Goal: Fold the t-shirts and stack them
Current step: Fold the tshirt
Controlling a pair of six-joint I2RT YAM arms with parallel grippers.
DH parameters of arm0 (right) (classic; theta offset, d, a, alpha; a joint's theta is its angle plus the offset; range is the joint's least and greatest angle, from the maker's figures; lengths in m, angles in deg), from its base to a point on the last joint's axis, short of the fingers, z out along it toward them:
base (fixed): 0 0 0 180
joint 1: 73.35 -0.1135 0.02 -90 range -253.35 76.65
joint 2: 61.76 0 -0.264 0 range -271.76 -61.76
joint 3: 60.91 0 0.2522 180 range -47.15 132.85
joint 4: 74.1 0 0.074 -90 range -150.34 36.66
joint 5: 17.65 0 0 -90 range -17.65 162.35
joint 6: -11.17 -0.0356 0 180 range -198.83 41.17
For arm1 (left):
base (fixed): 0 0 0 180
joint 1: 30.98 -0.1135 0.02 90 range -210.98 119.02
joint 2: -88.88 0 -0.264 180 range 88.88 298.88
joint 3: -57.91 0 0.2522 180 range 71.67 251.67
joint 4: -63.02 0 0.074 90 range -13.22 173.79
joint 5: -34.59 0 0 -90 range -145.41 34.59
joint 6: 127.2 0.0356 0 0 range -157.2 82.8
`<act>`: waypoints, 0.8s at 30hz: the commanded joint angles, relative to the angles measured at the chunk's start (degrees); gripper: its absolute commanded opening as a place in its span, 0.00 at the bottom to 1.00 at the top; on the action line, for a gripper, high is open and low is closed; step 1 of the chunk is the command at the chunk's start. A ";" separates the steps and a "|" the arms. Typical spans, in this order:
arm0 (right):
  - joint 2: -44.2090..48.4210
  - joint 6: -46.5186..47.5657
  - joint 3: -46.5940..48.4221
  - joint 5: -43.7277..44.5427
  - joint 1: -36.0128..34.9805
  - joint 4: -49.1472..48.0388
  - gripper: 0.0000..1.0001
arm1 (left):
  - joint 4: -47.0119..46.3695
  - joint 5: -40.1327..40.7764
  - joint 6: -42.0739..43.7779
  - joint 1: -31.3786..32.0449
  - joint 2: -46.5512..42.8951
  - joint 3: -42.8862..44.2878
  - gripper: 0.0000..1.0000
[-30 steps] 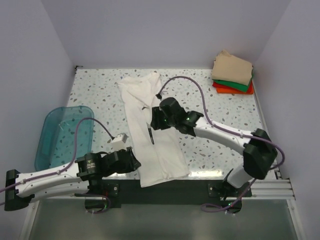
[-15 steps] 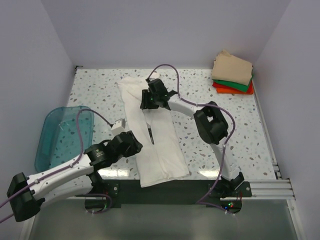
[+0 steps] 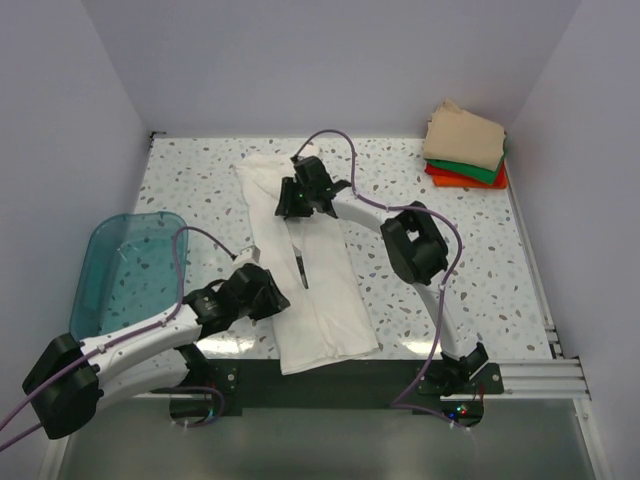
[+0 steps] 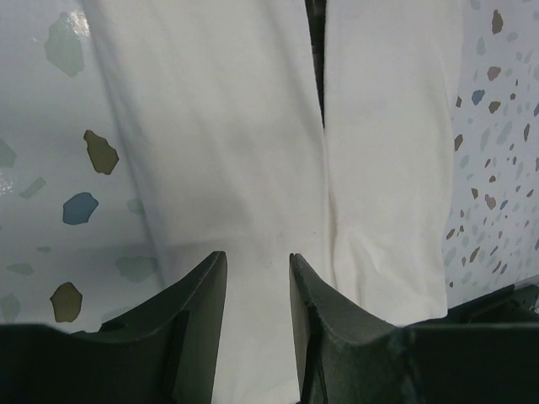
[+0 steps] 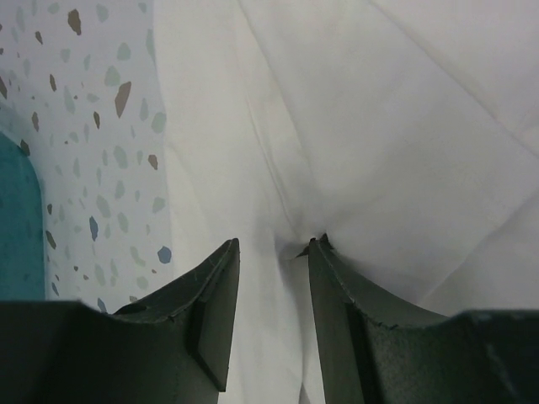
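A large white cloth t-shirt, folded lengthwise into a long strip, is laid across the speckled surface from the far middle down to the near edge. A small black print is seen along its central seam.

The left claw is set on the near left part of the strip. In the left wrist view its fingers are narrowly parted and flat cloth is seen in the gap, so nothing is grasped.

The right claw is placed on the far part of the shirt, close to its left edge. In the right wrist view its fingers are also narrowly parted, and creases in the cloth are drawn together at the gap. Whether the cloth is pinched cannot be told.

In the far right corner a folded tan t-shirt is stacked on a folded green t-shirt, with a folded orange-red t-shirt at the bottom. This stack is well apart from the white shirt.

A translucent teal plastic bin is placed at the left side of the surface, beside the left arm.
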 commanded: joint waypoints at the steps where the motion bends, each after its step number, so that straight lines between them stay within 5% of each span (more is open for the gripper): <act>1: 2.65 -1.74 -2.67 0.39 0.05 -2.20 0.42 | -3.72 -2.22 0.97 -0.29 0.04 -0.57 0.40; 18: -0.51 -3.76 -0.58 -0.39 -0.04 -3.17 0.41 | -8.11 -7.85 1.50 -0.29 4.25 -3.29 0.34; 24: -0.69 -4.90 -0.23 -1.88 -0.04 -5.02 0.34 | -8.02 -8.55 1.94 -0.29 4.52 -4.43 0.32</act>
